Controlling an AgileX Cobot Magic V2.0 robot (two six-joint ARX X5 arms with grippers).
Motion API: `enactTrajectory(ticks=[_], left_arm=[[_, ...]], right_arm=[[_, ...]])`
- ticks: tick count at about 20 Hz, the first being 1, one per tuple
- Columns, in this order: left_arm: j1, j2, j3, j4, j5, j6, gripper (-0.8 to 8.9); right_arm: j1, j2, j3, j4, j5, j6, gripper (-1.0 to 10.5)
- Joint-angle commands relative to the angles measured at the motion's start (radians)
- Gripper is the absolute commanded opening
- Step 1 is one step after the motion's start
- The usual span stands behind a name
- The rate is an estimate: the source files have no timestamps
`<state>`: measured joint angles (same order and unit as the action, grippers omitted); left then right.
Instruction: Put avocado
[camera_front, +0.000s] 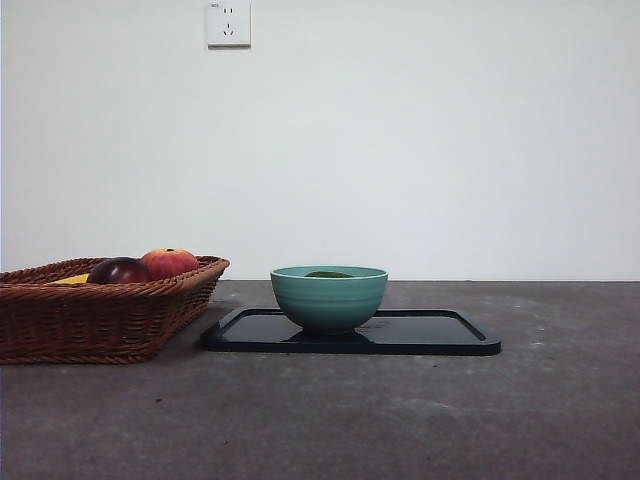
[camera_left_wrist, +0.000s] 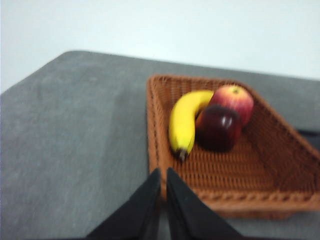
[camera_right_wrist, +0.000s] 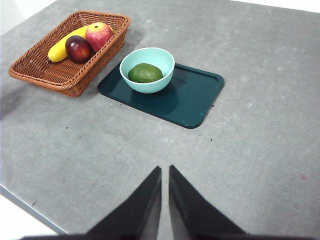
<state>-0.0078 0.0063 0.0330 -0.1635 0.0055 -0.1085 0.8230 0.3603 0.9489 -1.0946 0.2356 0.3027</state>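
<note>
Both sets of fingers are pressed together and hold nothing. The right gripper (camera_right_wrist: 165, 172) hangs high over bare counter (camera_right_wrist: 260, 150), well apart from the tray; the left gripper (camera_left_wrist: 162, 175) hangs just short of the near rim of the basket (camera_left_wrist: 260, 200).

The avocado (camera_right_wrist: 145, 73) already lies inside the bowl (camera_right_wrist: 150, 87), which stands on the left part of the dark tray (camera_right_wrist: 192, 102); from the front only its top (camera_front: 329, 274) shows above the rim. Judged from this, the placing looks done, so the sound course is to keep both arms lifted and clear, and not to nudge the bowl, which could slide on the smooth tray.

Left of the tray, close beside it, the basket holds a banana (camera_left_wrist: 184, 122), a dark maroon fruit (camera_left_wrist: 219, 127) and a red-orange fruit (camera_left_wrist: 232, 100), all touching. A wall socket (camera_front: 228, 23) sits high on the far wall. Nothing blocks either arm's way upward.
</note>
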Motion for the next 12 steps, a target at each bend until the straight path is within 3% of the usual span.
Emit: enactTrajectory(ticks=[1, 5, 12], left_arm=[[-0.001, -0.003, -0.022, -0.033, -0.002, 0.066, 0.19], [-0.001, -0.003, -0.022, -0.033, -0.003, 0.122, 0.19], [-0.001, -0.003, -0.022, -0.025, -0.003, 0.119, 0.19]], right_arm=[[0.009, 0.002, 0.006, 0.01, 0.001, -0.003, 0.2], [0.009, 0.002, 0.006, 0.01, 0.001, -0.003, 0.2], [0.009, 0.002, 0.006, 0.01, 0.001, -0.003, 0.2]])
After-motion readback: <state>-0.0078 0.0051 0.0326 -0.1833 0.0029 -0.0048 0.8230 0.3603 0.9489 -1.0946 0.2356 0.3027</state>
